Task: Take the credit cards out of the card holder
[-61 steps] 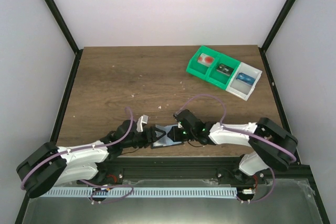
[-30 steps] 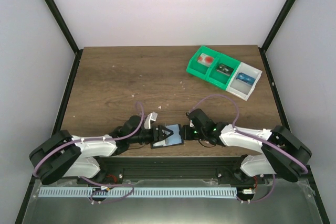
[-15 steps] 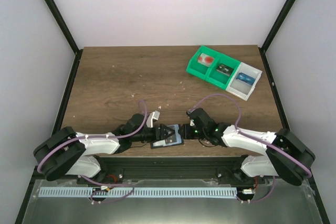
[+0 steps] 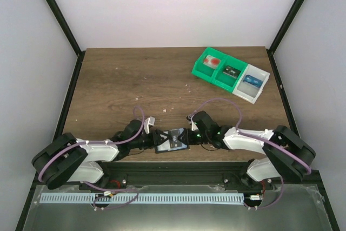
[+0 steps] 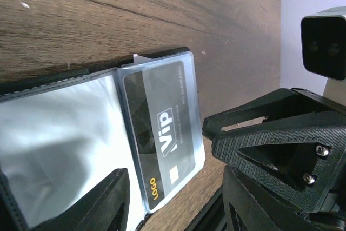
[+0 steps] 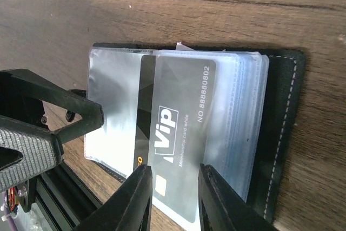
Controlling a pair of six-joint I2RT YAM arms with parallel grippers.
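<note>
With the left gripper (image 4: 155,137) still at its edge, the holder (image 4: 172,140) lies partly covered.
One holder, one card (image 6: 181,112); left jaws apart, right gripper (image 6: 174,177) narrow, grip unclear.

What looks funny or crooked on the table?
The open card holder at the near edge of the table looks a bit odd: a dark VIP card sits slightly crooked across its clear sleeves. Whether it is partway out, I cannot tell. Small pale crumbs also dot the wood.

We see the black card holder (image 6: 284,133) lying open and flat between the left gripper (image 4: 155,138) and right gripper (image 4: 190,133), with a grey VIP card (image 6: 181,133) in its clear sleeve.
</note>
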